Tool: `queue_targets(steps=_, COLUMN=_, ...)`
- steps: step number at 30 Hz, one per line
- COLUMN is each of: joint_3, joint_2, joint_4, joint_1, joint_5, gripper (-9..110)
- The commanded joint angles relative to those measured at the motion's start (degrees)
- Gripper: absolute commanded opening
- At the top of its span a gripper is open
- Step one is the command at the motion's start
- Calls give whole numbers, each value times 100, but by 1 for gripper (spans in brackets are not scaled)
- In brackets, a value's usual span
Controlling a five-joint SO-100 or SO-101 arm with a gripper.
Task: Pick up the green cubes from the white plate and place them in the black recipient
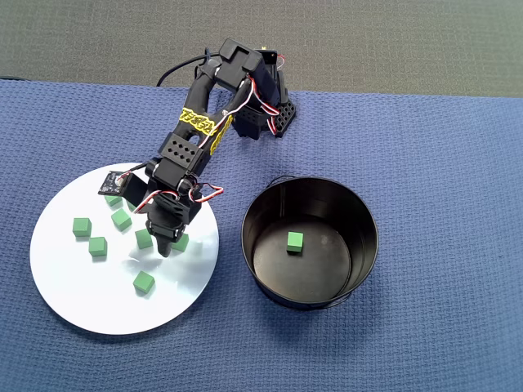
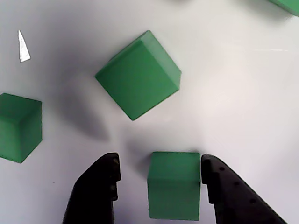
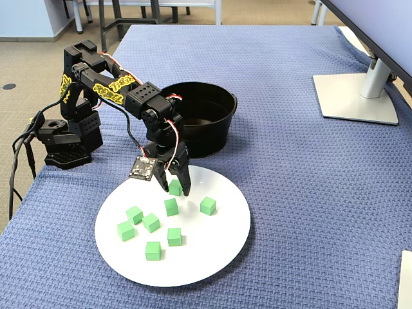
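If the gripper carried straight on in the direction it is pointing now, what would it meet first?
Most likely the green cube already sitting between its open fingers, then the white plate beneath it. The gripper points down at the plate; the remaining height is hard to judge.

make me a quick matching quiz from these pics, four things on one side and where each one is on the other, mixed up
Things:
1. cube between the fingers
2. lone green cube
3. black recipient
4. monitor stand

Places:
A. inside the black recipient
B. on the white plate, under the gripper
C. far right of the blue cloth in the fixed view
D. on the blue cloth beside the plate, right of it in the overhead view

Pairs: 1-B, 2-A, 3-D, 4-C
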Motion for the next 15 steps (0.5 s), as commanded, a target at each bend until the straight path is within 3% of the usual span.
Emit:
queue_targets(steps=1, joint_3=-26, joint_2=105, joint_4=-123, joint_1=-176, joint_5=-44, gripper=14)
queue_targets(steps=15, joint_3=255, joint_2=378, joint_4=-193, joint_1=-264, joint_5=-35, gripper=12)
